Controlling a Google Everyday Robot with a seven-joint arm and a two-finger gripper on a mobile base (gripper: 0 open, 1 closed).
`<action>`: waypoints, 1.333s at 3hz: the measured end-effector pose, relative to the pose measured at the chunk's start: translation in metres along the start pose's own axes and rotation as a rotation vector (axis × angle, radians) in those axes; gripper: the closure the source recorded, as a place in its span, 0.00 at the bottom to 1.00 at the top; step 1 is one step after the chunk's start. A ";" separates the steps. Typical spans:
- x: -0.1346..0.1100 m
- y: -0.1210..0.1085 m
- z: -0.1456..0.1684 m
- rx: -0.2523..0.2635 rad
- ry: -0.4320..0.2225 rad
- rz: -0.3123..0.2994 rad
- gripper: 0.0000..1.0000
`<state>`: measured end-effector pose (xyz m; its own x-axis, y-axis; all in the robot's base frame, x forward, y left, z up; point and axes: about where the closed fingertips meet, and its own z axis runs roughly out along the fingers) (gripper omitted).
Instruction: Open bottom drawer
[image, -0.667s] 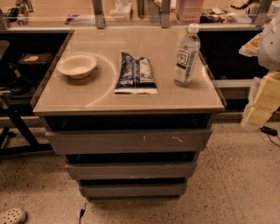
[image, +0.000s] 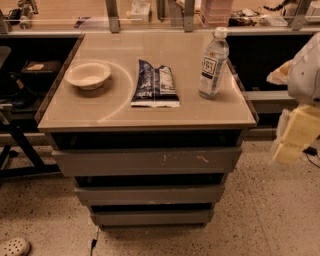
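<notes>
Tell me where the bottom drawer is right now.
In the camera view, the bottom drawer sits centre frame near the lower edge, directly under the middle drawer and just above the floor. The gripper hangs at the right edge, apart from it.

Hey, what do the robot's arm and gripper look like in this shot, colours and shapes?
The gripper, at the right edge of the view beside the drawer cabinet, is pale yellow and blocky, built of chunky flat-sided pieces. Above it, the arm has a smooth, rounded, whitish-grey shell. No markings show on either.
</notes>
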<state>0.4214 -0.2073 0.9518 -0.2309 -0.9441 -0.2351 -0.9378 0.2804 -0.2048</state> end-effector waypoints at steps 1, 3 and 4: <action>-0.010 0.042 0.041 -0.041 -0.044 -0.008 0.00; 0.000 0.104 0.127 -0.156 -0.005 -0.008 0.00; 0.000 0.104 0.127 -0.156 -0.005 -0.008 0.00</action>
<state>0.3568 -0.1565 0.8097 -0.2227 -0.9451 -0.2391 -0.9685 0.2425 -0.0566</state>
